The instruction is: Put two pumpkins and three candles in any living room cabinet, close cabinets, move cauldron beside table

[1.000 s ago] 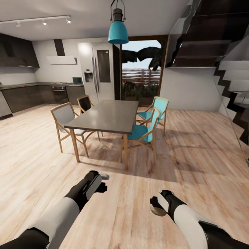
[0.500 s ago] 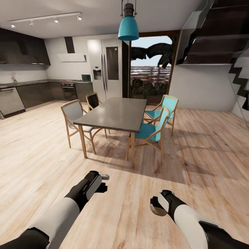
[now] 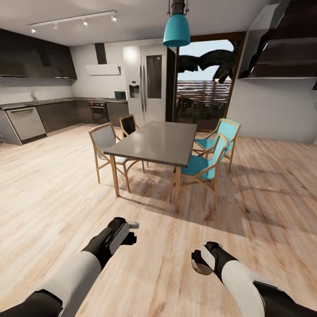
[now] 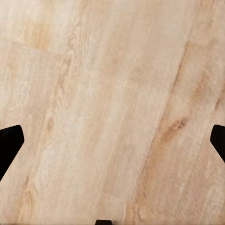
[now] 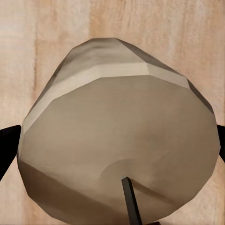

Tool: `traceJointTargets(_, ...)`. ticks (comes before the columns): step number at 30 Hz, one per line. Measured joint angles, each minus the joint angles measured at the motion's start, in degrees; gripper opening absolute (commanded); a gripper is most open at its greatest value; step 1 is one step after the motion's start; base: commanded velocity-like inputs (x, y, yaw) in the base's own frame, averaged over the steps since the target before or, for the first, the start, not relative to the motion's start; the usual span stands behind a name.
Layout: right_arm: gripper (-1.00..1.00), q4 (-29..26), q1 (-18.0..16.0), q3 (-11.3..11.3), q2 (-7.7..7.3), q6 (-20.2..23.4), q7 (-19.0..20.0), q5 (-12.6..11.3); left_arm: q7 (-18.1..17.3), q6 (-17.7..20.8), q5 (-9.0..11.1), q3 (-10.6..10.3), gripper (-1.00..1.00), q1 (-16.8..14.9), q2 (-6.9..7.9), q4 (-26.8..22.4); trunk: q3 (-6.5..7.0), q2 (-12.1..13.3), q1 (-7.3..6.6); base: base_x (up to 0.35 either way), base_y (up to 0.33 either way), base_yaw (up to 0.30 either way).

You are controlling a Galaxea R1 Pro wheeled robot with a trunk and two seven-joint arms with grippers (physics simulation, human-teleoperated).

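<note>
A pale grey-green candle (image 5: pixel 117 117) with a dark wick sits between the fingers of my right gripper (image 5: pixel 112 147), which is shut on it. From the head camera the candle (image 3: pixel 200 266) is a small dull lump at the tip of the right gripper (image 3: pixel 197 260), low over the wooden floor. My left gripper (image 3: pixel 132 233) hangs over the floor as well. Its wrist camera has the left gripper (image 4: pixel 112 145) open, fingertips wide apart, with bare floorboards between them. Pumpkins, cabinet and cauldron are out of view.
A grey dining table (image 3: pixel 154 143) stands ahead with two teal chairs (image 3: pixel 207 160) on its right and a grey one (image 3: pixel 105 141) and a dark one on its left. Dark kitchen cupboards (image 3: pixel 57 115) and a fridge (image 3: pixel 152 88) line the back wall. Stairs (image 3: pixel 281 48) rise at the right.
The whole picture has shifted right and the table looks a little nearer, so the camera has turned left. Both arms hold the same pose.
</note>
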Motion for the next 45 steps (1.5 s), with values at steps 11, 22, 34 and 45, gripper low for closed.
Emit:
traceJointTargets(11, -1.0, 0.0, 0.0, 0.0, -0.08, 0.0, 0.0, 0.0, 0.1, -0.1, 0.0, 0.0, 1.0, 0.0, 0.0, 0.0, -0.83, 0.0, 0.0, 0.0, 0.0, 0.156)
traceJointTargets(22, -1.0, 0.0, 0.0, 0.0, -0.09, 0.0, 0.0, 0.0, 0.2, -0.1, 0.0, -0.5, 1.0, 0.0, 0.0, 0.0, -1.66, 0.0, 0.0, 0.0, 0.0, 0.156)
traceJointTargets(34, -1.0, 0.0, 0.0, 0.0, -0.12, -0.1, 0.0, 0.0, 0.1, -0.1, 0.0, -0.4, 1.0, 0.0, 0.0, 0.0, -2.57, 0.0, 0.0, -0.021, 0.041, 0.156)
traceJointTargets(45, -1.0, 0.0, 0.0, 0.0, -0.09, -0.1, 0.0, 0.0, 0.2, -0.1, 0.0, -0.5, 1.0, 0.1, 0.0, -0.1, -3.4, 0.0, 0.0, -0.005, 0.008, 0.158)
